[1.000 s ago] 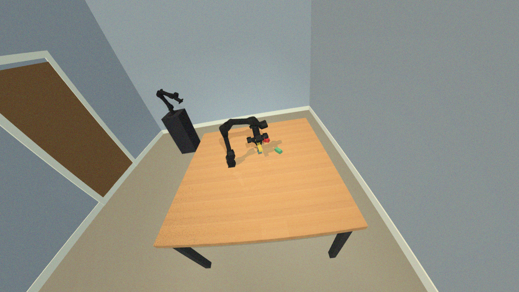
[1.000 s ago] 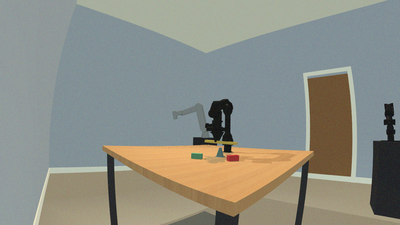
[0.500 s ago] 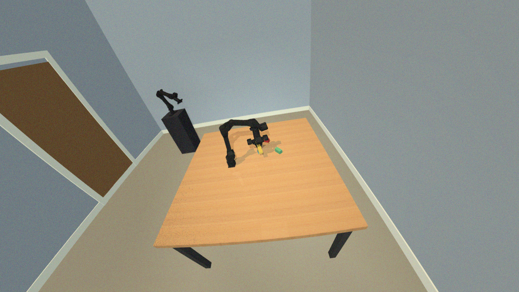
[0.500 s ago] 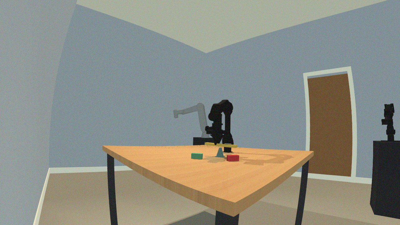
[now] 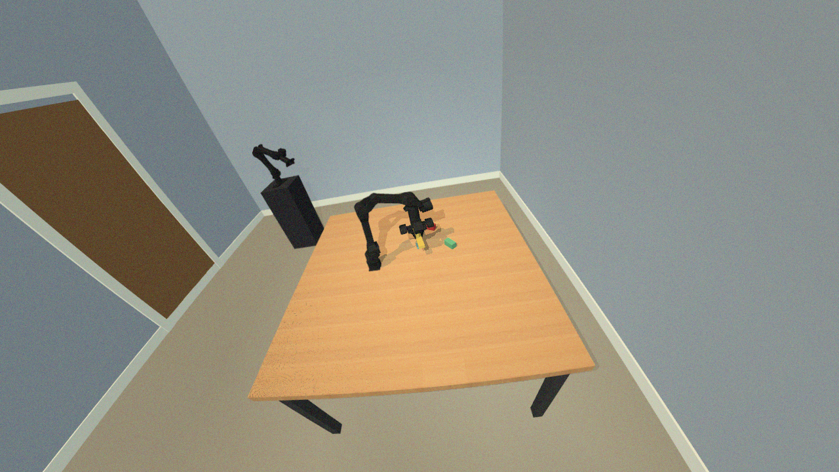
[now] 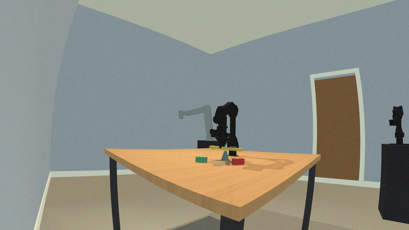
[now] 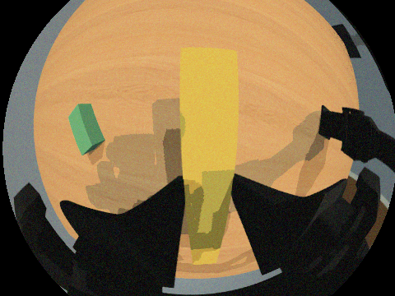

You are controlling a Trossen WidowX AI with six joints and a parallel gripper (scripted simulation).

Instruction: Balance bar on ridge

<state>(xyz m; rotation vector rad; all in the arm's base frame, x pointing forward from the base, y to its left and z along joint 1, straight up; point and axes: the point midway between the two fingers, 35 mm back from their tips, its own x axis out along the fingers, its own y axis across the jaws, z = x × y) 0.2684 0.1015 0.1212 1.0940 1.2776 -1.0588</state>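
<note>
Two black jaws (image 5: 419,235) (image 6: 220,147) grip the yellow bar (image 5: 419,241) (image 6: 233,149) (image 7: 209,111); its far end projects freely above the table (image 5: 422,316) (image 6: 182,168) (image 7: 136,37).

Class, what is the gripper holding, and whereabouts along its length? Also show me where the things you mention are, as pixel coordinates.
The gripper (image 5: 417,234) (image 6: 222,147) (image 7: 206,181) holds the yellow bar (image 5: 420,241) (image 6: 233,149) (image 7: 209,111) by its sides, somewhere between its ends.

A long, flat yellow bar (image 5: 419,241) (image 6: 233,149) (image 7: 209,111), gripped and raised off the table, lies roughly horizontal just above a small blue-grey wedge-shaped ridge (image 6: 225,156), which stands upright on the wooden tabletop.
</note>
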